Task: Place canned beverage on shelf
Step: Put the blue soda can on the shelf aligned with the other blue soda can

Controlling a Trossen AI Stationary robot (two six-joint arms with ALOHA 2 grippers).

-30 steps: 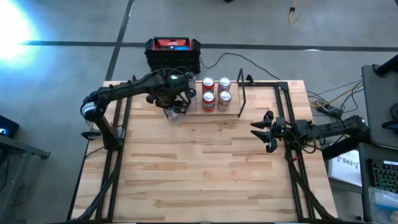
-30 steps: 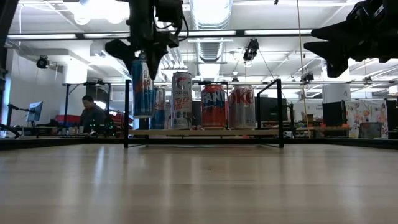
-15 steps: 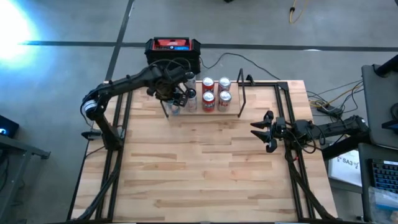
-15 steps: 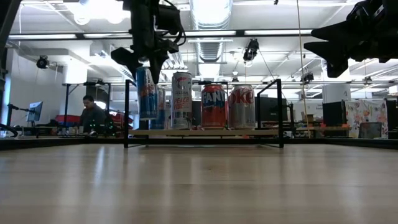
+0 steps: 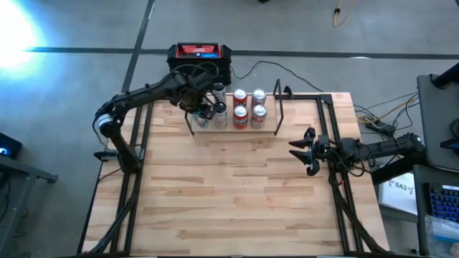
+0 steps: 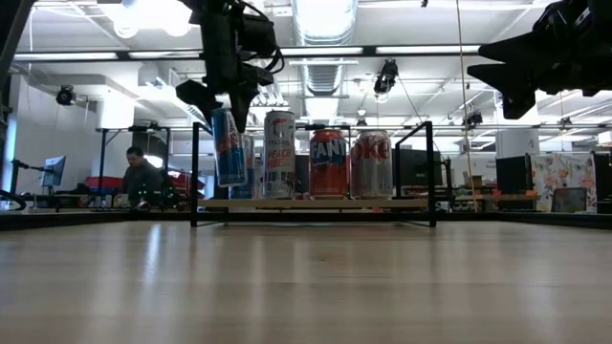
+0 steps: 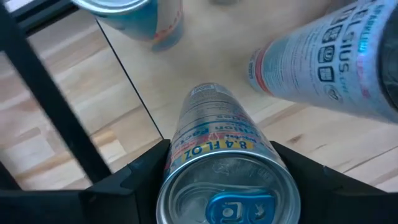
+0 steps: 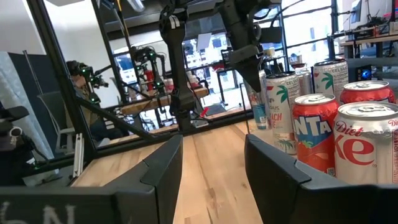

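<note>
My left gripper (image 5: pixel 201 107) is shut on a slim blue-and-silver can (image 6: pixel 227 147) over the left end of the shelf (image 5: pixel 267 132), a light-wood plank with black rod uprights (image 6: pixel 195 172). The can's bottom hangs a little above the plank (image 6: pixel 316 203). Several cans stand upright on the plank: a white one (image 6: pixel 279 155), an orange one (image 6: pixel 328 163), a silver one (image 6: pixel 371 163). My right gripper (image 5: pixel 304 152) is open and empty at the table's right side. My left gripper pinches the can's upper end (image 7: pixel 179 163) between its two fingers (image 7: pixel 134 182), one on each side just below the rim. The fingers come from above, pointing down. The can hangs below them, lifted clear of the plank, slightly tilted.
A black-and-red box (image 5: pixel 199 59) stands beyond the table's far edge. A blue can (image 7: pixel 144 17) and a white can (image 7: pixel 323 62) stand close to the held can on the shelf. A person (image 6: pixel 142 178) sits far back in the room.
My left gripper has carried the can toward the table's far edge, from in front of the shelf to over its left end. The can stays lifted and now hangs slightly tilted next to the standing cans.
</note>
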